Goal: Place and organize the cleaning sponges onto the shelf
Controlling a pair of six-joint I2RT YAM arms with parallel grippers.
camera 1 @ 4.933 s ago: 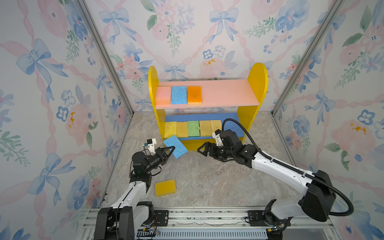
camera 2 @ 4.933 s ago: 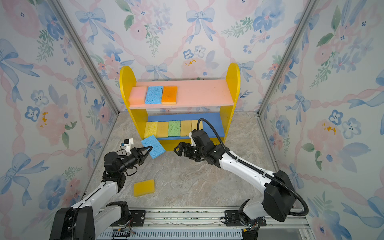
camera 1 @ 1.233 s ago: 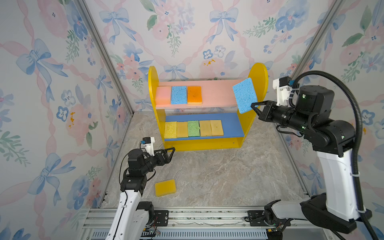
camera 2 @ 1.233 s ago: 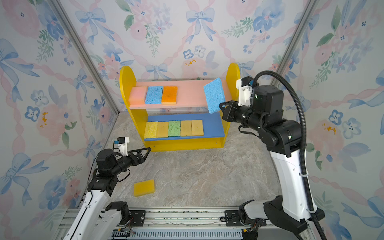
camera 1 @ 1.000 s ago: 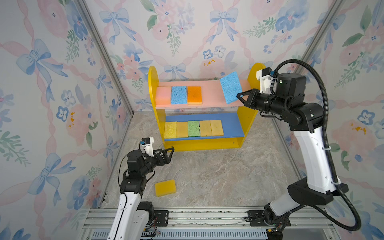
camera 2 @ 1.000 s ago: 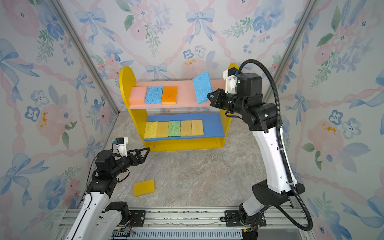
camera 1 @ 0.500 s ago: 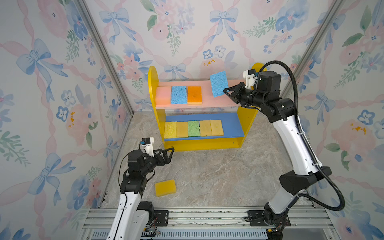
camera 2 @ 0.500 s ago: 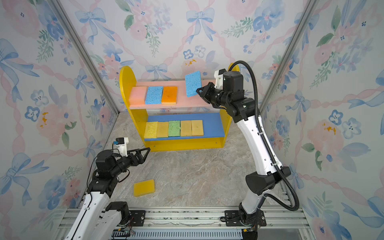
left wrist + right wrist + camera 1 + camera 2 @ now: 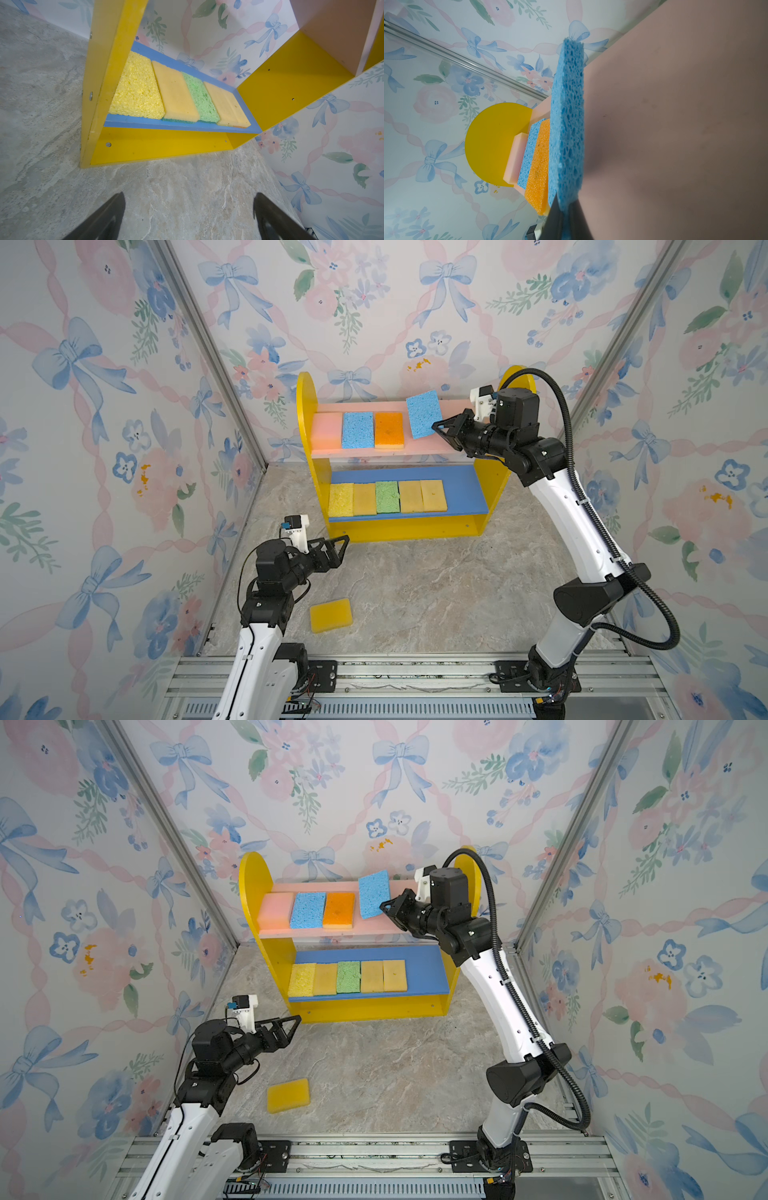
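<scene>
**Blue sponge held tilted over the upper board**

The right gripper [image 9: 437, 430] pinches a blue sponge [image 9: 424, 413] by its lower corner, with the jaws pressed tight on the foam. This sponge is tilted above the pink upper board [image 9: 434, 447] of the shelf [image 9: 306, 406], just beside the orange sponge [image 9: 389, 430]. I cannot tell if it touches the board.

3 sponges lie flat on that board: a pink sponge [image 9: 326, 431], a second blue sponge [image 9: 357, 430] and the orange one.

On the blue lower board [image 9: 463, 489], 5 lie side by side in 1 row: a yellow sponge [image 9: 340, 499], a tan sponge [image 9: 364, 499], a green sponge [image 9: 387, 497] and a tan pair [image 9: 422, 496].

A loose yellow sponge [image 9: 331, 615] lies on the stone floor [image 9: 415, 593], near the left arm. The left gripper [image 9: 341, 551] hangs low in front of the shelf, jaws spread wide and empty.
</scene>
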